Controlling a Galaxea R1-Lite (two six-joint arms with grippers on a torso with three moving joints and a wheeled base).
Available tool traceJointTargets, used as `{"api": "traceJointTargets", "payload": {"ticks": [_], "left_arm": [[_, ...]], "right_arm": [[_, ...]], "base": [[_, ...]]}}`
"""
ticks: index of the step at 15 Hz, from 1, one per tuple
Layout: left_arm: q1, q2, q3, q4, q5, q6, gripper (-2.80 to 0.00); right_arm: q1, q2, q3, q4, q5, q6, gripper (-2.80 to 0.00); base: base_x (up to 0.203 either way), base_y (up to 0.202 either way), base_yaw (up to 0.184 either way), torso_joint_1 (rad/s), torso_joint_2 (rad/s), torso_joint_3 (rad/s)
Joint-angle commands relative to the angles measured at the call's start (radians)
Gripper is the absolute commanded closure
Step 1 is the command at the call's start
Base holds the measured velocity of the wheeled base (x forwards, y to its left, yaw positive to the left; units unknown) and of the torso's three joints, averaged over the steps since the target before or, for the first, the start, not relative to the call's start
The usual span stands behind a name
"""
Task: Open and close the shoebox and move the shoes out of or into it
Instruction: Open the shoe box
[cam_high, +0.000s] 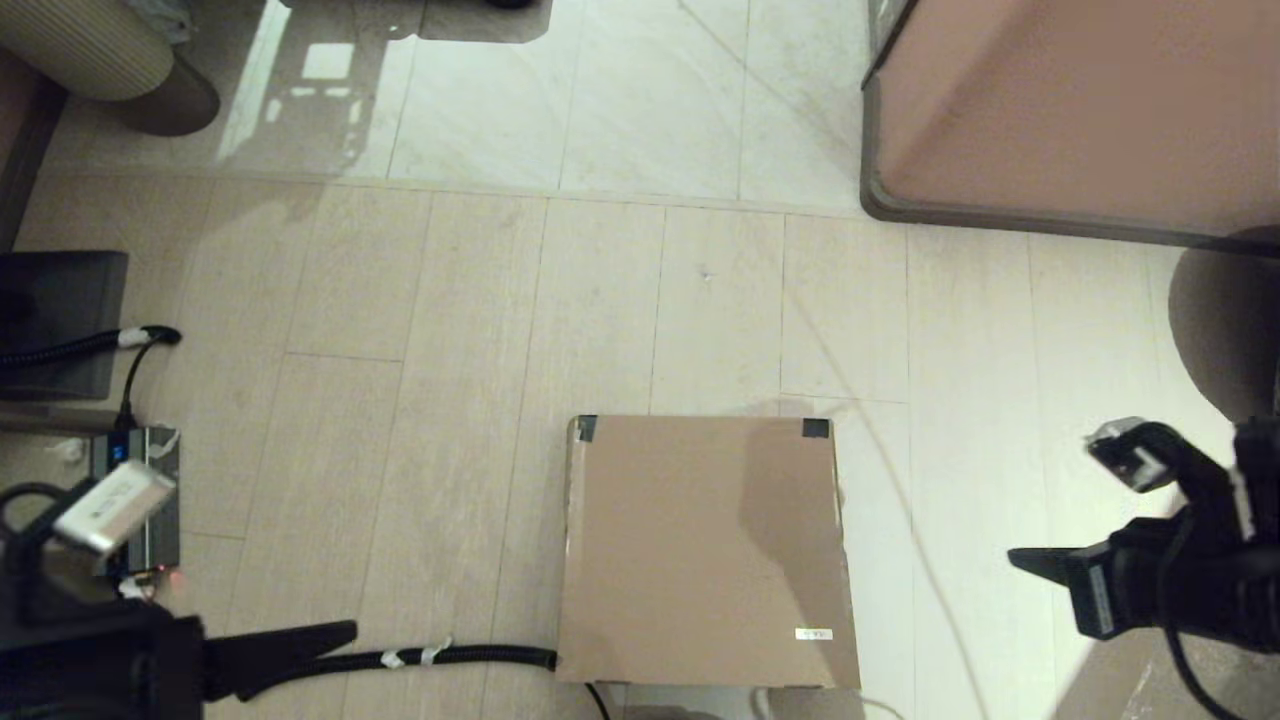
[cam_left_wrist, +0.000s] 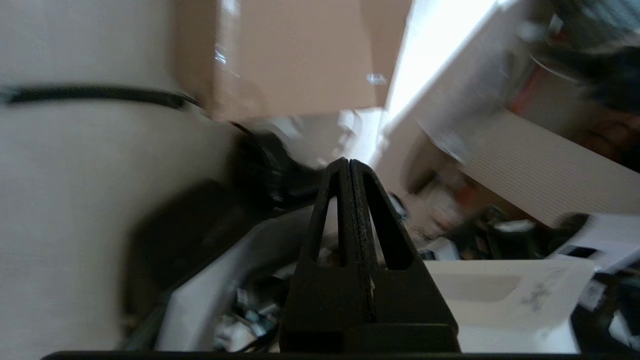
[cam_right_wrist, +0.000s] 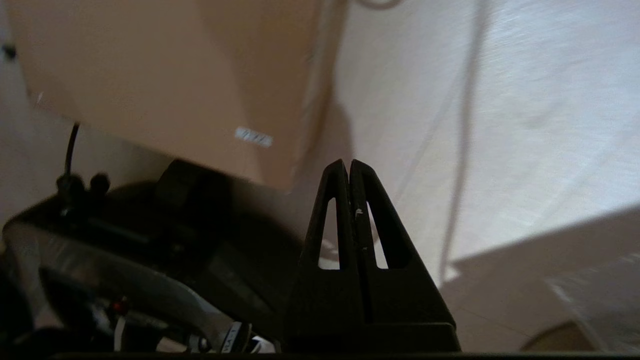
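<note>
Shoebox (cam_high: 705, 550) lid down, shoes unseen. Left gripper (cam_high: 340, 634), right gripper (cam_high: 1020, 558) flank box, apart from it, fingers pressed together, empty. Opening not started.

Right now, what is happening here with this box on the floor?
Nothing is being handled at this moment. The shoebox sits closed on the floor, with its lid flat, so the shoes cannot be seen. The left tool is low on the box's left side and the right tool on its right side. Both are shut, hold nothing, and are apart from the box.
</note>
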Motion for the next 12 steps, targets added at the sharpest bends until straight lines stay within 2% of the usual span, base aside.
{"api": "traceJointTargets", "payload": {"ticks": [1,4,6,7,8,9,11,12], "left_arm": [[-0.039,0.265,0.017,-0.133,-0.015,-0.004,0.00],[-0.118,0.484,0.062,-0.342,0.024,-0.012,0.00],[-0.141,0.613,0.070,-0.482,0.049,-0.012,0.00],[-0.147,0.673,0.064,-0.552,0.082,-0.008,0.00],[-0.150,0.717,0.052,-0.607,0.131,0.001,0.00],[-0.153,0.745,0.036,-0.632,0.218,0.018,0.00],[-0.174,0.809,0.001,-0.647,0.409,0.049,0.00],[-0.191,0.835,-0.023,-0.648,0.438,0.053,0.00]], "right_arm": [[0.045,0.259,0.060,-0.186,0.010,-0.002,0.00],[0.062,0.467,0.063,-0.421,0.011,-0.008,0.00],[0.081,0.550,0.059,-0.485,0.012,-0.009,0.00],[0.086,0.587,0.053,-0.503,0.012,-0.008,0.00],[0.087,0.619,0.039,-0.533,0.011,-0.004,0.00],[0.084,0.650,0.023,-0.579,-0.001,-0.002,0.00],[0.081,0.719,-0.021,-0.703,-0.083,0.004,0.00],[0.081,0.743,-0.026,-0.749,-0.110,0.006,0.00]], "base": [[0.000,0.000,0.000,0.000,0.00,0.000],[0.000,0.000,0.000,0.000,0.00,0.000],[0.000,0.000,0.000,0.000,0.00,0.000],[0.000,0.000,0.000,0.000,0.00,0.000],[0.000,0.000,0.000,0.000,0.00,0.000],[0.000,0.000,0.000,0.000,0.00,0.000],[0.000,0.000,0.000,0.000,0.00,0.000],[0.000,0.000,0.000,0.000,0.00,0.000]]}}
